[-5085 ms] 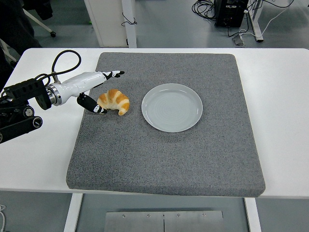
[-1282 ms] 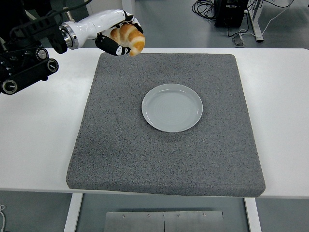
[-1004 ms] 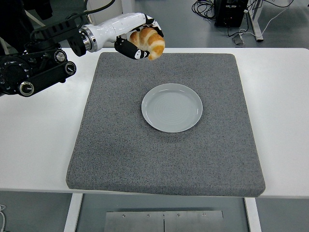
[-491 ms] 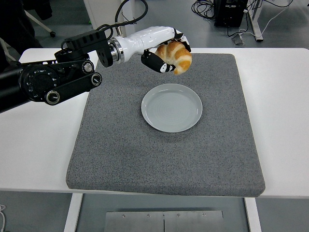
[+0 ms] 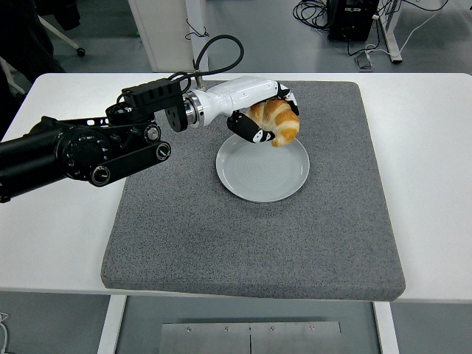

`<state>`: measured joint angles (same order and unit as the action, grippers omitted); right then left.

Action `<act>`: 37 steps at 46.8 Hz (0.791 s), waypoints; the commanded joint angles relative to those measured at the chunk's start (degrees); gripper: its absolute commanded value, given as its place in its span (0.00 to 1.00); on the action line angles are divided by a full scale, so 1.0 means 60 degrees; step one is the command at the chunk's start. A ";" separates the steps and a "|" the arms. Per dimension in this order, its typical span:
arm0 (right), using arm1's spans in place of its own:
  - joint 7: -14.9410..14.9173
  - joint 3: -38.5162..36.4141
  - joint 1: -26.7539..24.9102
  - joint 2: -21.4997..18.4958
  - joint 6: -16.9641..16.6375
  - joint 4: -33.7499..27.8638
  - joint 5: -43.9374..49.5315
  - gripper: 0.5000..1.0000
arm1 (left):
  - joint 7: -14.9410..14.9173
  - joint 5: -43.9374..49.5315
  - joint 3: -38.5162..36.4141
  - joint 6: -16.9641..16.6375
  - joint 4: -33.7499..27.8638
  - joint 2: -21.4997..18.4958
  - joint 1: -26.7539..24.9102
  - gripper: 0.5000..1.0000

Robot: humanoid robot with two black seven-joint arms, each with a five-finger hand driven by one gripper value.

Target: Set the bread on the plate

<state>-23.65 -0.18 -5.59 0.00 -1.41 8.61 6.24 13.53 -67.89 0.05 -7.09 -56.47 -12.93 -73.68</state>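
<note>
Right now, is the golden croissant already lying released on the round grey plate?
No: the golden croissant is gripped in the left hand, above the far rim of the round grey plate.

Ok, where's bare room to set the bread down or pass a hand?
The plate is bare toward its near and left rim. The left hand holding the croissant crowds its far edge. The grey mat lies open between plate and near edge, and right of the plate. The arm covers the mat's far-left corner.
</note>
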 commanded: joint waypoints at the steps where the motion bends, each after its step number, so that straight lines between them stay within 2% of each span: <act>1: 0.0000 0.0000 -0.0007 0.0000 0.0001 0.0001 0.0000 1.00 | 0.0001 -0.0081 -0.0183 -0.0064 0.0198 0.0016 0.0107 0.11; 19: 0.0000 0.0000 -0.0007 0.0000 0.0001 0.0001 0.0000 1.00 | 0.0016 -0.0243 -0.0594 -0.0445 0.0652 0.0455 0.0664 0.13; 37: 0.0000 0.0000 -0.0007 0.0000 0.0001 0.0001 0.0000 1.00 | 0.0016 -0.0404 -0.0608 -0.0459 0.0989 0.0704 0.0943 0.13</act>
<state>-23.64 -0.17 -5.60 0.00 -1.42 8.61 6.24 13.63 -70.23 -3.53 -9.83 -50.53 -9.00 -68.16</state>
